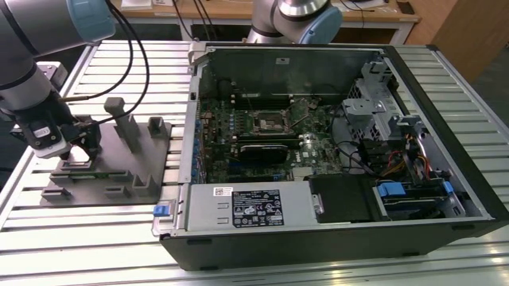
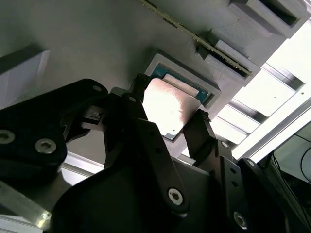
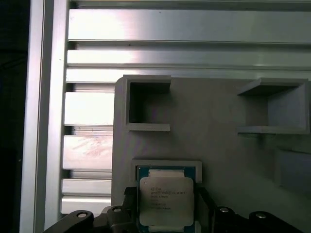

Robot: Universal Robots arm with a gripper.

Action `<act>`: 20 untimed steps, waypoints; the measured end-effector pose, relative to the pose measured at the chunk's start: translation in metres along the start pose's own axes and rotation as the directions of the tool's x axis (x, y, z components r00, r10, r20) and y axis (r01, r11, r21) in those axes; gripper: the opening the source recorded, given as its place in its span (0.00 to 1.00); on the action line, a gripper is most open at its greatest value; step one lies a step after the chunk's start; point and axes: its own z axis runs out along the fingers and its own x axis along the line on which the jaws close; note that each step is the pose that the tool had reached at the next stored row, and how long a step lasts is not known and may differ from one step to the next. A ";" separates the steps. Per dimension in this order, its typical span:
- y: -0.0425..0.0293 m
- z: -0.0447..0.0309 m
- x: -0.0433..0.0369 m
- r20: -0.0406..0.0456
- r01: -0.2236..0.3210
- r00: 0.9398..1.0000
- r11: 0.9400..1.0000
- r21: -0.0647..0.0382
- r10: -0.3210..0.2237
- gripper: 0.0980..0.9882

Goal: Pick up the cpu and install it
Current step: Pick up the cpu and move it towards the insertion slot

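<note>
Gripping looks to have begun but lifting does not: the gripper (image 3: 166,194) is down at the grey tray (image 1: 111,159), at the exterior view's left, well apart from the open computer case (image 1: 334,238). In both wrist views its two dark fingers (image 2: 206,138) stand against opposite edges of the cpu (image 2: 170,107), so I judge it closed on the chip rather than waiting open around it.

The chip's pale metal top faces up and lies within the raised square frame of its pocket (image 3: 165,165) on the tray. Whether it has come free of the pocket floor I cannot tell; at most it is barely raised.

So the reach to the chip is done and the grasp seems made. What is left is nearly the whole job: raising the chip clear of the tray, carrying it over the slatted table (image 1: 119,65) to the case, and seating it. The metal-framed socket (image 1: 269,123) in the middle of the green board is in plain sight, and I cannot make out a chip in it.
</note>
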 end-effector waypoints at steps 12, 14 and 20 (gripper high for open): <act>0.0001 -0.0007 0.0000 0.000 0.000 1.000 1.000 0.000 0.000 0.50; 0.0002 -0.0026 0.0000 0.000 0.000 1.000 1.000 0.000 0.000 0.50; 0.0009 -0.0149 0.0002 0.000 0.000 1.000 1.000 0.000 0.000 0.50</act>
